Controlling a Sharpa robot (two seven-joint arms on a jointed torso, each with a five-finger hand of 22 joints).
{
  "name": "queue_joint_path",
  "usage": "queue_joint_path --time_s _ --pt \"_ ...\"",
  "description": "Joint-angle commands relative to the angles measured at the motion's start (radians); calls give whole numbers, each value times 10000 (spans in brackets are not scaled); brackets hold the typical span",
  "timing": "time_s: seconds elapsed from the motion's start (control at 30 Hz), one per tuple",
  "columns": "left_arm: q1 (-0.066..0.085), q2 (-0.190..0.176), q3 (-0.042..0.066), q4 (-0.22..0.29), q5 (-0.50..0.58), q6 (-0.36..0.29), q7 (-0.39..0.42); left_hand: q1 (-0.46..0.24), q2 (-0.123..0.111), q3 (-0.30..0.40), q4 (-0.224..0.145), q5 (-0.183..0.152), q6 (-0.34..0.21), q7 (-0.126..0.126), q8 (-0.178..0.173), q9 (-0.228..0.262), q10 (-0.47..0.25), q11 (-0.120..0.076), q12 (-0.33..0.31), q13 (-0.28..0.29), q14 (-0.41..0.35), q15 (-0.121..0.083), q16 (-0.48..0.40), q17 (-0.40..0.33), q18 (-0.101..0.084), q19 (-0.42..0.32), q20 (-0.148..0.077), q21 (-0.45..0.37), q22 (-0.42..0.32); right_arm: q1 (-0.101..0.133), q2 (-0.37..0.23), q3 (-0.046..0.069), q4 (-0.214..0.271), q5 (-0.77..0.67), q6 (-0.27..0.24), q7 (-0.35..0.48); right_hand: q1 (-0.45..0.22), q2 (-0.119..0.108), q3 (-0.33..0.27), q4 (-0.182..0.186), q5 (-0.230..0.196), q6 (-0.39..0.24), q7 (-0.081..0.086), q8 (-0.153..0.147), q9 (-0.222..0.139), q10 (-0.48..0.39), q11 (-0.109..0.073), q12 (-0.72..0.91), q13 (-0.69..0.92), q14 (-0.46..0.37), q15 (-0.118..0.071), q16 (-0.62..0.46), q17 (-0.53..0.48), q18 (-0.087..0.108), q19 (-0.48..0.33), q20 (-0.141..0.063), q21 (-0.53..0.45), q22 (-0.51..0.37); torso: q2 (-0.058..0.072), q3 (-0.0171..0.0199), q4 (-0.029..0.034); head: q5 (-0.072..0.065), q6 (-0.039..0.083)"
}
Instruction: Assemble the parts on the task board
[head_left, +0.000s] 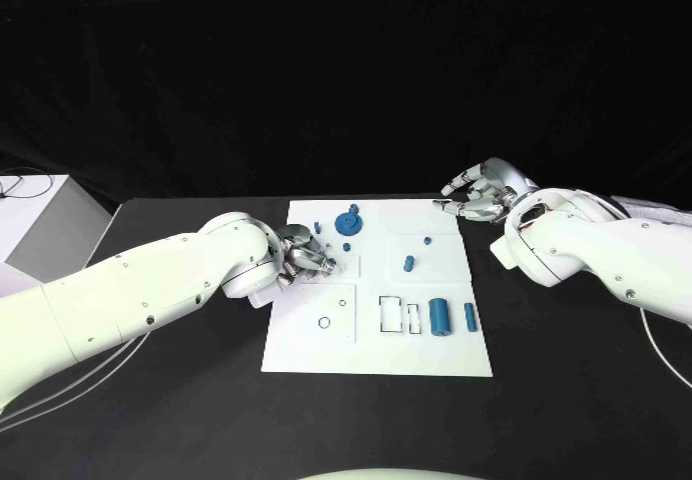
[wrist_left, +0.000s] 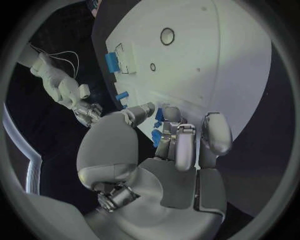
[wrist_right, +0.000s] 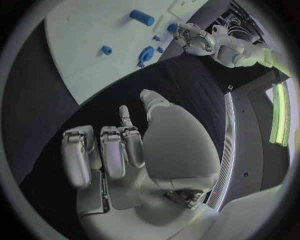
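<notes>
Two hands: our left hand (head_left: 306, 258), fingers curled and perhaps pinching a small blue part (wrist_left: 159, 114), we cannot tell, hovers over the task board (head_left: 433, 355); our empty, loosely curled right hand (head_left: 482, 194) hangs beyond its far corner.

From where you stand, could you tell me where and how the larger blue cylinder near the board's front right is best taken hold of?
Grip the larger blue cylinder across its middle, coming straight down from above. It lies flat on the task board with its long axis running front to back, so fingers should close on its left and right flanks. A thinner blue piece lies close on its right, leaving less room there. The right hand looks better placed.
</notes>
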Motion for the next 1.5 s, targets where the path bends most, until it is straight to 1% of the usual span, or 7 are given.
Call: queue_joint_path --time_s 0.03,0.17,0.37,0.57,1.23,1.4,1.5 --pt "-40 17 -18 7 -322 -77 -68 -129 -11 -317 189 -25 31 61 -28 -26 8 51 74 20 614 64 -60 1715 108 -13 24 -25 22 -11 -4 0 8 -110 147 10 -73 39 -57 -6 54 -76 -9 19 -15 230 -2 -25 1868 1077 27 42 2634 -144 1048 6 22 2634 2 6 3 -9 -2" --pt "-41 30 -13 10 -437 -368 -80 -91 66 -838 523 -17 58 48 22 -48 29 45 123 41 621 61 -49 1725 102 18 25 -15 51 -14 -6 0 10 -110 159 7 -73 39 -57 -6 54 -76 -9 19 -15 230 -2 -25 1868 1077 27 42 2634 -144 1048 6 22 2634 3 5 3 -7 3" --pt "-41 48 -7 -34 -557 -632 -102 -33 179 -952 669 -15 48 39 68 -38 3 37 111 2 611 51 -62 1698 105 16 18 -24 39 -16 -14 -1 15 -110 168 -4 -73 39 -57 -6 54 -76 -9 19 -15 230 -2 -25 1868 1077 27 42 2634 -144 1048 6 22 2634 4 13 2 -11 0" --pt "-40 77 -4 -87 -641 -619 -128 -41 260 -1044 832 -14 22 41 102 -31 -1 37 120 -1 607 52 -67 1687 106 16 15 -31 33 -16 -18 -1 19 -110 172 -14 -71 28 -64 -5 85 -76 -8 21 -15 225 -3 -29 1862 1075 27 40 2628 -144 1048 5 22 2634 9 9 3 -12 1" --pt "-35 177 -3 -161 -653 -496 -156 -18 271 -1127 926 -16 15 33 146 -18 2 33 134 5 614 50 -58 1701 100 37 13 -17 60 -56 33 -1 -19 -115 225 -26 -71 28 -64 -5 85 -76 -8 21 -15 225 -3 -29 1862 1075 27 40 2628 -144 1048 5 22 2634 19 19 11 27 -50" --pt "-34 225 -3 -213 -686 -503 -161 181 309 -1137 906 -13 15 3 212 6 21 9 162 31 621 32 -50 1714 95 59 4 -4 87 -67 34 -1 -18 -118 225 -28 -71 28 -64 -5 85 -76 -8 21 -15 225 -3 -29 1862 1075 27 40 2628 -144 1048 5 22 2634 7 3 2 39 -62" --pt "-33 260 -2 -234 -702 -508 -163 220 317 -1135 902 -14 12 0 222 9 23 4 166 33 624 28 -46 1719 92 67 2 3 99 -69 36 -1 -15 -122 226 -29 -71 28 -64 -5 85 -76 -8 21 -15 225 -3 -29 1862 1075 27 40 2628 -144 1048 5 22 2634 13 6 -7 44 -75"
